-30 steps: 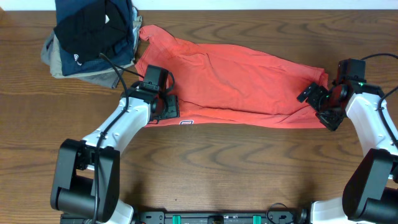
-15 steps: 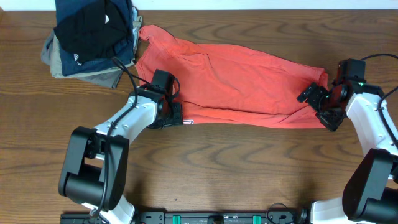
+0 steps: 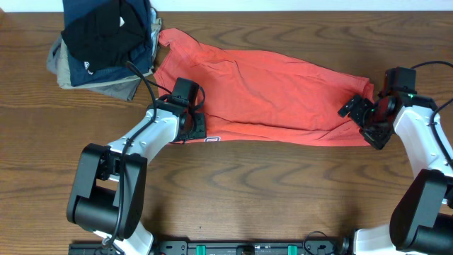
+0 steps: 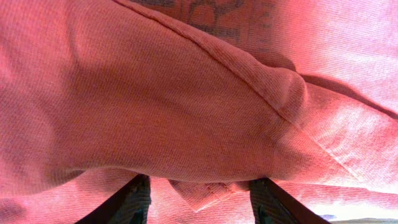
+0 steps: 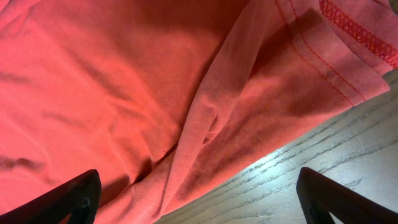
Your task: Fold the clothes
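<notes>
T-shirt [image 3: 269, 99]: salmon-red; greyish block lettering; red hem stitching; small white tag [image 3: 211, 139].
Garment stack [image 3: 106, 42], worktop's far-left corner: black over navy over grey-khaki.
Worktop [image 3: 283, 191]: dark brown, wavy wood grain.
Arms [image 3: 145, 138]: white links, black joints.

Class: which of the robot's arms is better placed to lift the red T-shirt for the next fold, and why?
Probably left: the left hand straddles a raised fold of the T-shirt; the right hand stands wide open, half over bare table.
</notes>
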